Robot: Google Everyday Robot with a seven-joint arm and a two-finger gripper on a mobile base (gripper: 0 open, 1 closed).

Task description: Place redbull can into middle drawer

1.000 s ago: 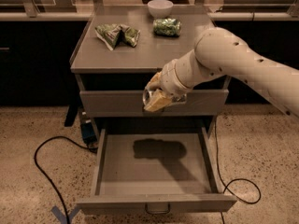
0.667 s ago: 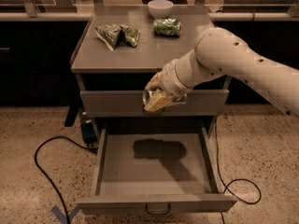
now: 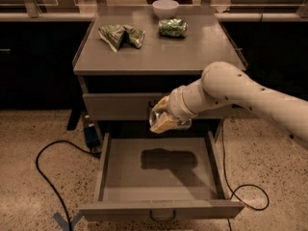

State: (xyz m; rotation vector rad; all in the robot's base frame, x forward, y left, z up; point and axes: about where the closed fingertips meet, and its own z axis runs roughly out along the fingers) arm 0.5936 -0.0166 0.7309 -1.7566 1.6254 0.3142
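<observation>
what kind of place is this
Likely a lab or office kitchenette: a grey drawer cabinet with chip bag and white bowl on top, cables on speckled floor. The gripper holds the redbull can above the open middle drawer.

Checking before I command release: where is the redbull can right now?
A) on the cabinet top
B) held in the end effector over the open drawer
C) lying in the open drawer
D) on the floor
B: the end effector grips the redbull can in the air above the pulled-out middle drawer.
</observation>
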